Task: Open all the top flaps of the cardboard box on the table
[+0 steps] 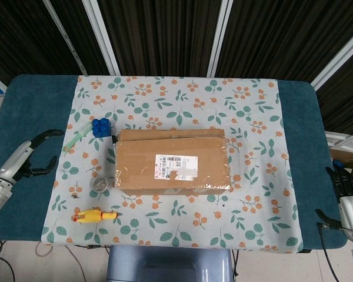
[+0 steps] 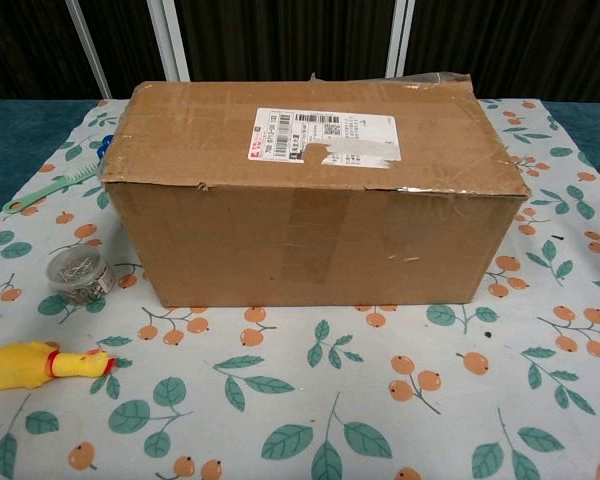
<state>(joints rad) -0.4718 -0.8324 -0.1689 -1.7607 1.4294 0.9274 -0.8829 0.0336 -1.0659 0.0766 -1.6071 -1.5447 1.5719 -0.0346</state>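
The cardboard box [image 1: 173,160] sits mid-frame on the worktop [image 1: 35,117], flaps flat and taped, with a white barcode label [image 2: 323,137] on top, its print too small to read. At lower left, a small clear round jar [image 2: 79,274] holds metal bits beside a yellow rubber chicken [image 2: 40,363]. The left hand [image 1: 29,160] at the left edge has its fingers released and spread. The right hand [image 1: 345,194] is at the right edge, and its fingers are open.
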